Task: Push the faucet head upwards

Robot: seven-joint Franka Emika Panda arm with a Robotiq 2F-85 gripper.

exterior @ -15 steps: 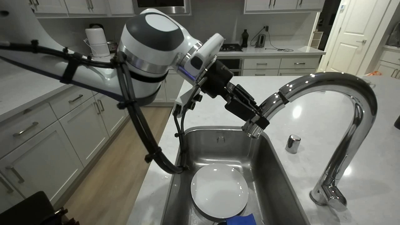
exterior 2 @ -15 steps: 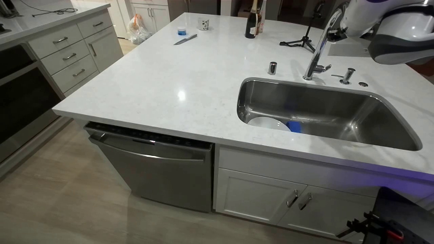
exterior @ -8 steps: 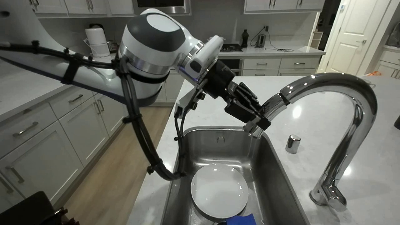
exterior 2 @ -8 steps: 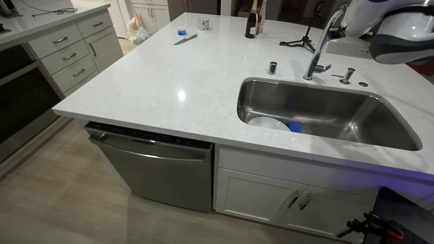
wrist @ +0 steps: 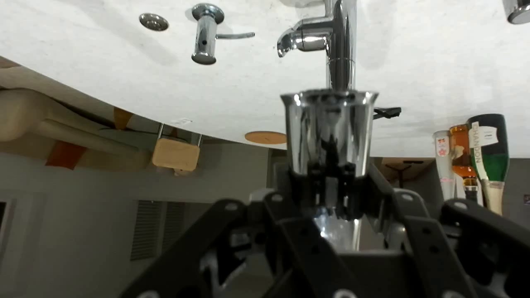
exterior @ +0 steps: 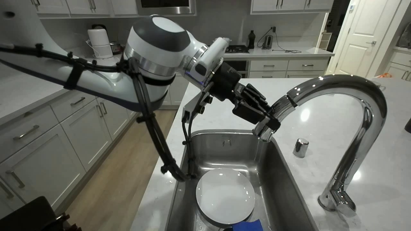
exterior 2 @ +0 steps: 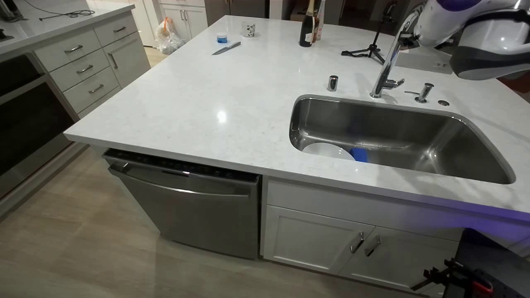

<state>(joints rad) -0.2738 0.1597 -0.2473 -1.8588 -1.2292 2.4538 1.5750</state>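
Observation:
The tall chrome gooseneck faucet (exterior: 379, 99) arches over the sink's edge in an exterior view. The faucet head (exterior: 264, 132) is its thick chrome tip, tilted down toward the sink. My gripper (exterior: 272, 117) has its black fingers around the head, just above its lower rim. In the wrist view, which stands upside down, the faucet head (wrist: 330, 132) sits between the fingers of my gripper (wrist: 331, 184), which appear shut against both its sides. In an exterior view the faucet (exterior 2: 387, 70) shows beside my gripper (exterior 2: 409, 40), and the head is hidden.
The steel sink (exterior: 208, 146) lies below, holding a white plate (exterior: 225, 195) and a blue item (exterior: 248, 226). A small chrome knob (exterior: 301, 147) stands beside the faucet. A soap dispenser (exterior 2: 424, 93), a tripod (exterior 2: 369, 51) and bottles (exterior 2: 307, 31) stand on the counter.
My gripper and the faucet head have shifted slightly right in an exterior view. The arm's cables have swung. The plate stays put.

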